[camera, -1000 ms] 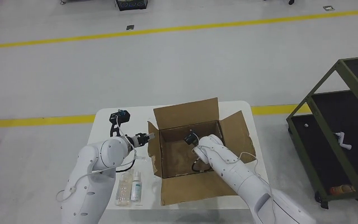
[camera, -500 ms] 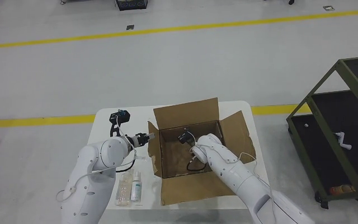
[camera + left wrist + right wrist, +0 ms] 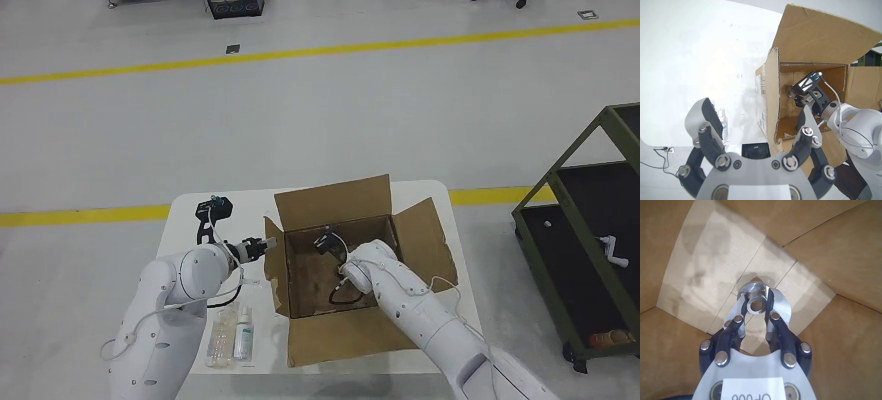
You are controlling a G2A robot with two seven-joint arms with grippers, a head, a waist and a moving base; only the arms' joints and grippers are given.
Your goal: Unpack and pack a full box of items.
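Two arms stand at the white table (image 3: 250,205), one on either side of an open box (image 3: 330,205) with its flaps folded out. The right tool (image 3: 756,302) is down inside the box, its fingers clamped on the hub of a small metal flange (image 3: 750,288), held over the taped seam of the box floor. Whether the flange touches that floor I cannot tell. From above the flange is too small to make out, and the right arm hides part of the floor and the near flap. The left tool (image 3: 758,109) hangs outside the box, just beside its left wall, fingers wide apart with nothing between them. Two bottles (image 3: 243,338) lie side by side on the table, left of the box, near the robot's edge. From the left wrist, one of them is half hidden behind a finger pad. A black object (image 3: 216,208) sits near the table's far left corner, too small to identify.
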